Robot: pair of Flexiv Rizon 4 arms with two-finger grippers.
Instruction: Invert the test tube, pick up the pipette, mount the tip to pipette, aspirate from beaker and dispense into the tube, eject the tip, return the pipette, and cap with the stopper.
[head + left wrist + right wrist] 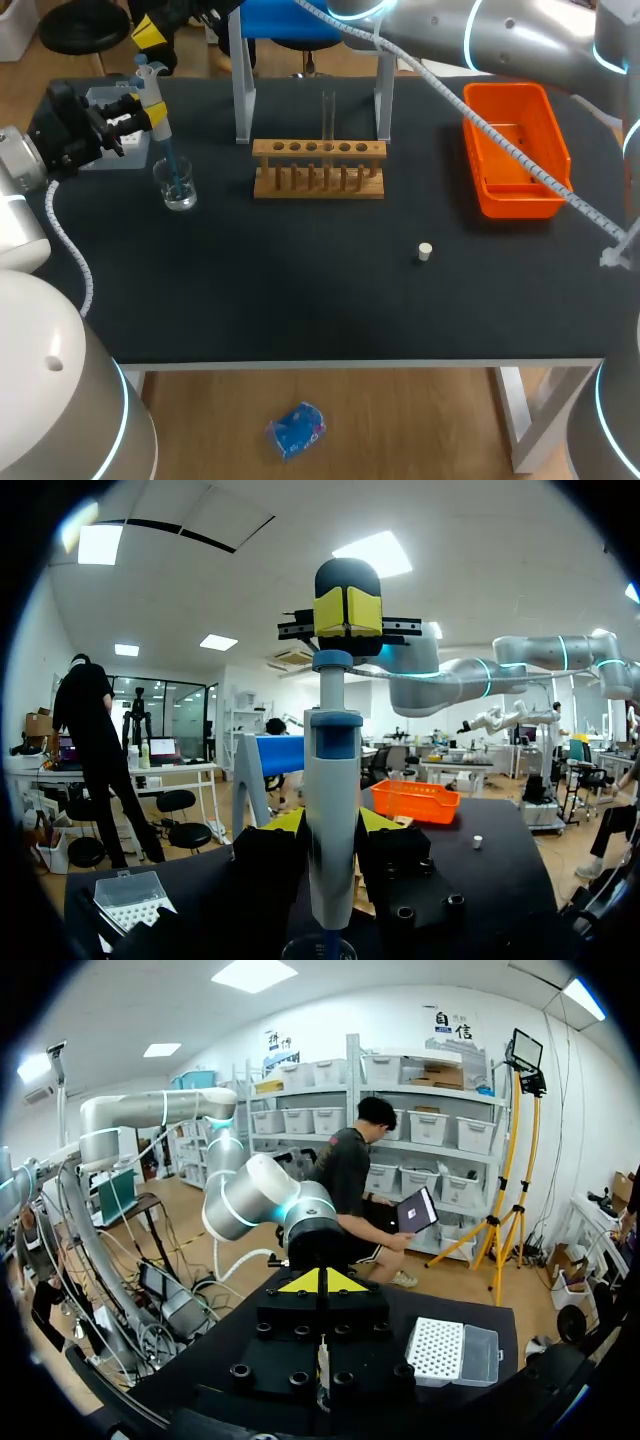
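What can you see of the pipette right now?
The pipette stands upright, a pale grey plastic body with blue bands. The left gripper holds its body between both fingers. Its blue tip dips into the beaker. The right gripper, fingers together, is just above its plunger top.

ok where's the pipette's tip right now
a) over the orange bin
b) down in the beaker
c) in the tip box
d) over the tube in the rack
b: the left claw holds the pipette upright, and its tip reaches down into the beaker.
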